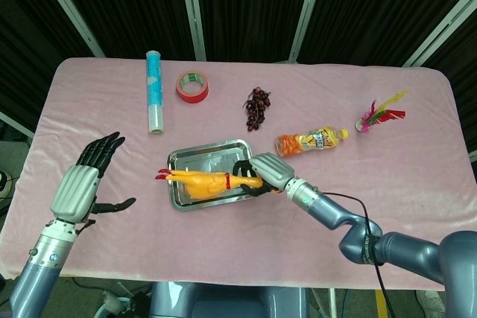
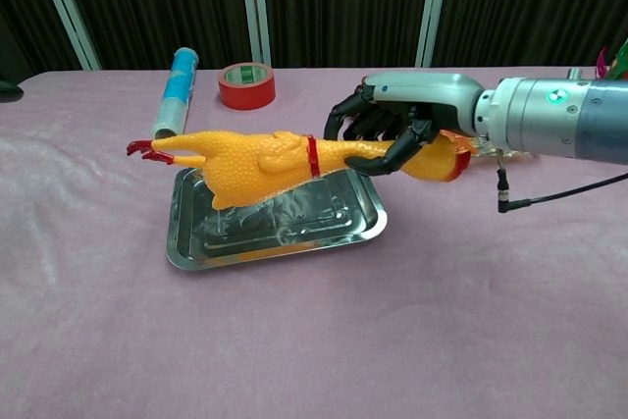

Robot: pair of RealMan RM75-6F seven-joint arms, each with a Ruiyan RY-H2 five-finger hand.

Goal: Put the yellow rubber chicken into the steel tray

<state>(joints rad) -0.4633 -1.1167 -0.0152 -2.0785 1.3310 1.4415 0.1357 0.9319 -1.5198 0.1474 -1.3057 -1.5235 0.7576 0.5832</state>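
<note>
Right hand (image 2: 388,130) wrapped around the neck end of the yellow rubber chicken (image 2: 260,159), dark fingers (image 2: 392,156) curled under and over the body near the red collar band. Chicken held roughly level, red feet pointing toward the robot's left, head end sticking out past the fingers. In the chest view, body seen above the steel tray (image 2: 196,257), lower belly well clear of the tray floor. In the head view, chicken (image 1: 203,182) held over the tray (image 1: 179,158) lengthwise, feet poking out past the left rim, right hand (image 1: 262,173) at the right rim. Left hand (image 1: 83,182) raised over the pink tablecloth (image 1: 417,176) well left of the tray, palm down, fingers spread, thumb out, nothing in it; barely visible at the left edge of the chest view. Behind the tray: blue patterned roll (image 1: 153,88) lying lengthwise, red tape roll (image 1: 192,86) just beside it, bunch of dark grapes (image 1: 257,107) toward the centre. Orange drink bottle (image 1: 309,141) on its side right of the tray, near the right forearm. Feathered shuttlecock (image 1: 378,115) far right, well apart from everything else. Thin black cable (image 2: 549,193) hanging from the right wrist.
</note>
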